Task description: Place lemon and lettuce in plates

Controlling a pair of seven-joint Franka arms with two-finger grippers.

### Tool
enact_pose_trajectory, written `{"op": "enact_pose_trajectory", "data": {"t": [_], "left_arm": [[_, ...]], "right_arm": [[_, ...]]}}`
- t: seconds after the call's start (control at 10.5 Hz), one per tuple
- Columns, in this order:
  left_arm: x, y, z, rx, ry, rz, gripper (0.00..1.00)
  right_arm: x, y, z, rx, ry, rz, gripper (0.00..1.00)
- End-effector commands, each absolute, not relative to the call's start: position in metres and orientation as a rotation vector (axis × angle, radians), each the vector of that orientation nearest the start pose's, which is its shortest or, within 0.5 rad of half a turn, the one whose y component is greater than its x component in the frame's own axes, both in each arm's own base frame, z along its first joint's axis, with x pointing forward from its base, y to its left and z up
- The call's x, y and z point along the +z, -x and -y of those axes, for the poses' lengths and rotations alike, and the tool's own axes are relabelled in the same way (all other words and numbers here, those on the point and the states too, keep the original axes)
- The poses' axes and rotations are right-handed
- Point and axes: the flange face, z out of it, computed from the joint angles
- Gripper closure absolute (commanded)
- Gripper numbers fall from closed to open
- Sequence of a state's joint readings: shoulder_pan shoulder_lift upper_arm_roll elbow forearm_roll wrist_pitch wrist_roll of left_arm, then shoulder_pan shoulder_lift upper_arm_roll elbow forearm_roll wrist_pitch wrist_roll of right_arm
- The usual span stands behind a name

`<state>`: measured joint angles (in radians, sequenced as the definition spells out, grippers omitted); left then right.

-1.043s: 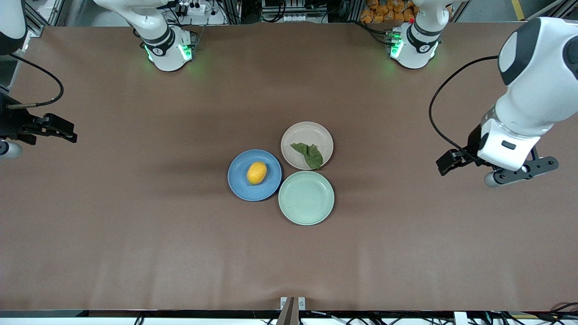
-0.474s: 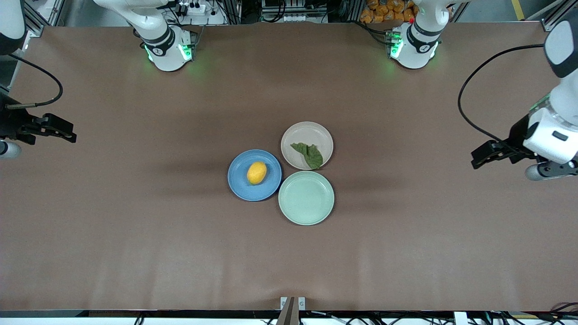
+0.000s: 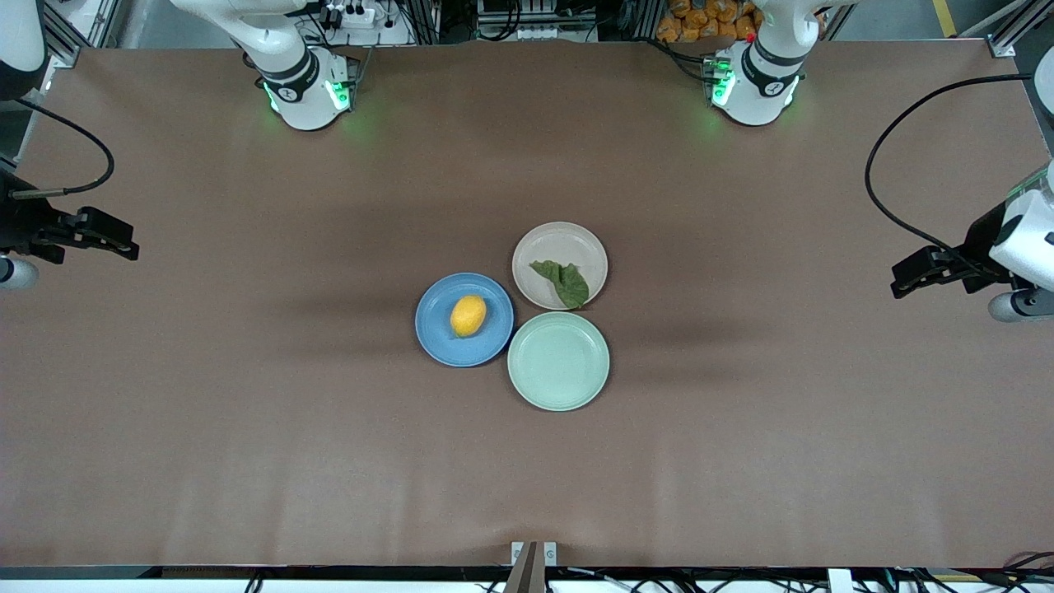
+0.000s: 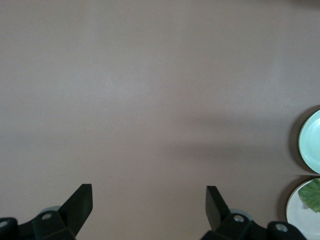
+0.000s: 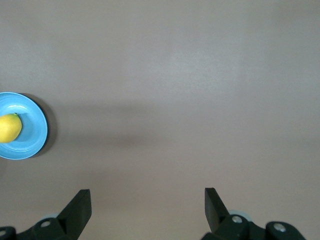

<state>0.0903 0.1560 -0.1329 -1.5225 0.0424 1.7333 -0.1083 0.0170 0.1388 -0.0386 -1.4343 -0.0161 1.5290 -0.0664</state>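
At frame centre you see the lemon (image 3: pixel 468 315) lying in the blue plate (image 3: pixel 436 338) and the lettuce (image 3: pixel 563 282) in the beige-pink plate (image 3: pixel 560 243), with a mint-green plate (image 3: pixel 558 361) just below. Your left gripper (image 4: pixel 149 204) and right gripper (image 5: pixel 147 204) hang spread and empty at the frame's right and left edges over bare table (image 3: pixel 247 412).

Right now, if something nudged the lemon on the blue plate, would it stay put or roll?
The lemon is a smooth oval, so it would probably roll. The shallow rim of the blue plate may stop a gentle roll, though likely not a firm push. Its curved skin could slip between flat fingers.
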Motion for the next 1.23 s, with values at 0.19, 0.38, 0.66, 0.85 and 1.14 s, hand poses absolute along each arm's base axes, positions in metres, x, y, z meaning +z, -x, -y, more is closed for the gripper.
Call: {"op": "enact_pose_trajectory", "data": {"t": [0.19,0.38,0.66,0.85,1.14], "left_arm": [[0.572,-0.609,0.017,-0.055,3.137,0.056,0.0],[0.577,-0.605,0.023,-0.037,3.151,0.049,0.0],[0.597,-0.591,0.03,-0.039,3.15,0.032,0.0],[0.605,-0.585,0.032,-0.027,3.149,0.027,0.0],[0.618,-0.573,0.033,-0.02,3.161,0.027,0.0]], "right_arm": [[0.616,-0.586,0.014,0.048,3.169,0.067,0.0],[0.618,-0.593,0.013,-0.037,3.169,0.069,0.0],[0.619,-0.591,0.008,-0.029,3.138,-0.028,0.0],[0.622,-0.589,0.007,-0.036,3.134,-0.031,0.0],[0.626,-0.585,0.004,-0.022,3.134,-0.023,0.0]]}}
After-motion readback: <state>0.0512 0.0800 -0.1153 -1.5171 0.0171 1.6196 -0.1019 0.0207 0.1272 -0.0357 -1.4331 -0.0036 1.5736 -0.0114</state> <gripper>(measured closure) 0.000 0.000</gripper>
